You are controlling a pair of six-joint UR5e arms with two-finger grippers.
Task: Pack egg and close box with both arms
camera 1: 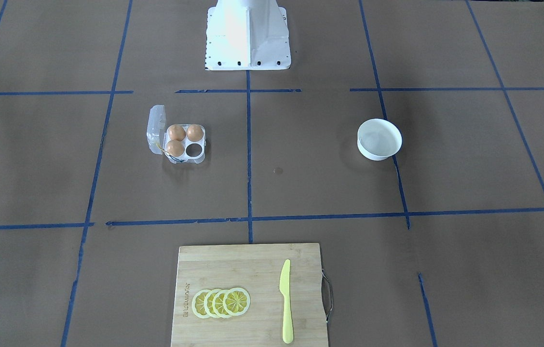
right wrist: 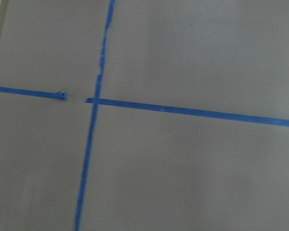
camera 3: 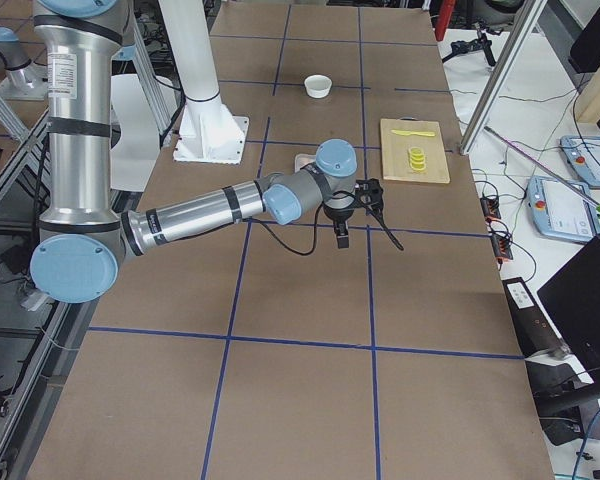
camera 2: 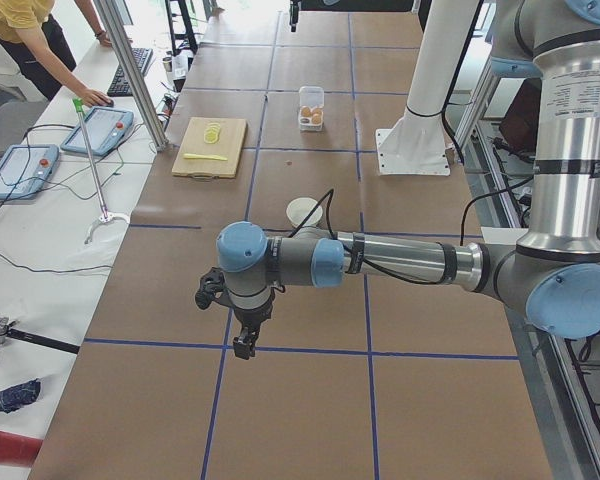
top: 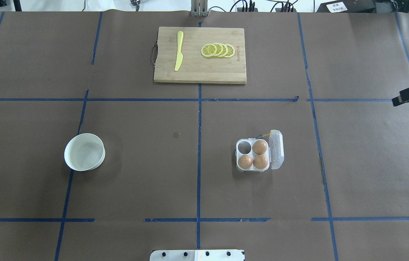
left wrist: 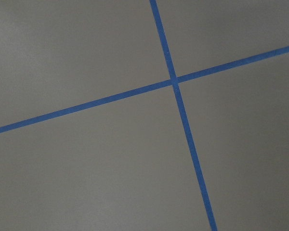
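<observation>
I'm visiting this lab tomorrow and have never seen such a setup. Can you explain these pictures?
Two robot arms share a taped brown table. Two cameras look down from opposite sides, two look along the table from its ends, one sits on each wrist, seeing only taped tabletop. The end views show the left arm and the right arm up close; their fingers seem empty. On the table: a clear box, lid open, with three eggs and one free cell, a white bowl, and a cutting board with lemon slices and a yellow knife.
</observation>
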